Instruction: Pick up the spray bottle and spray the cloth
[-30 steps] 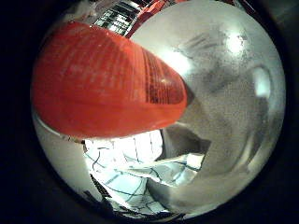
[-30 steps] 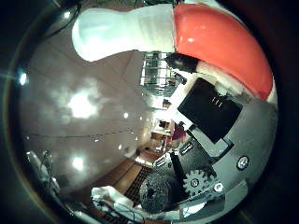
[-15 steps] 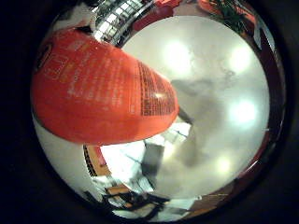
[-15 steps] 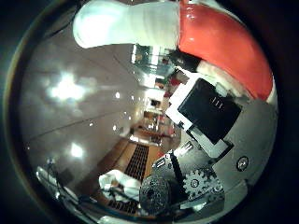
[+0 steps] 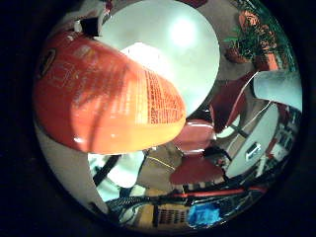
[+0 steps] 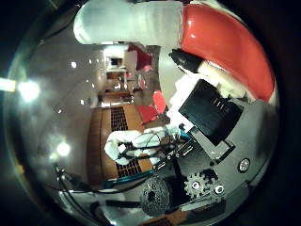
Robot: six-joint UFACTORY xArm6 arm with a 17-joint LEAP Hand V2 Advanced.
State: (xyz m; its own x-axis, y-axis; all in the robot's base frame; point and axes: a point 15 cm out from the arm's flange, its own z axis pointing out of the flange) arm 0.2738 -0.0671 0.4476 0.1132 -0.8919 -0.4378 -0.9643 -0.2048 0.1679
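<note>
Filling much of the little-finger-side view, close against the palm: orange spray bottle, printed body lit and glossy, lying across the view. Seen again in the thumb-side view as a red-orange curve running into a translucent white neck and top part. Pressed beside that red-orange curve: white and black parts of the hand, one black block with a white piece touching the bottle's side, geared and dark round parts lower down. Fingers apparently wrapped round the bottle, holding it up off any surface; exact curl of the fingertips not visible. Beyond the bottle in the little-finger-side view: round white tabletop with a bright light reflection, well below and apart from the bottle. Beside that tabletop: red chairs, one glossy seat and one darker back. Further off: green plant in an orange pot near the room's edge. In the thumb-side view, further still: wood-toned floor with a dark grille strip, a white shape near it too small to identify. Cloth not made out in either view
</note>
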